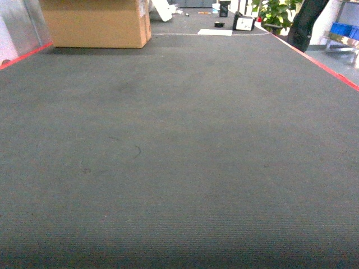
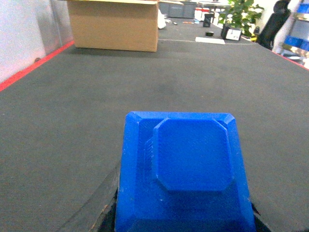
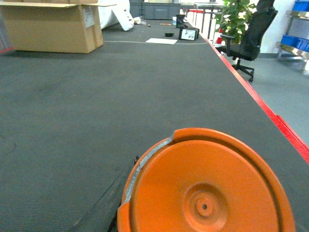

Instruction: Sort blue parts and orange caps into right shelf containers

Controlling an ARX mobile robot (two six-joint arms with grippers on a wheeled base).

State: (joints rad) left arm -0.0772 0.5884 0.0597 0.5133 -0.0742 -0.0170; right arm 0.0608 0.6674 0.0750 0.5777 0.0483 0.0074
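Blue part fills the left wrist view's foreground, close under the camera; that gripper is holding it. Right wrist view: an orange cap likewise, held by the gripper. Head view shows grey floor and a cardboard box, no grippers.

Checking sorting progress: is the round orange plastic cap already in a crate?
Out: the round orange plastic cap fills the right wrist view, above grey carpet; no crate surrounds it.
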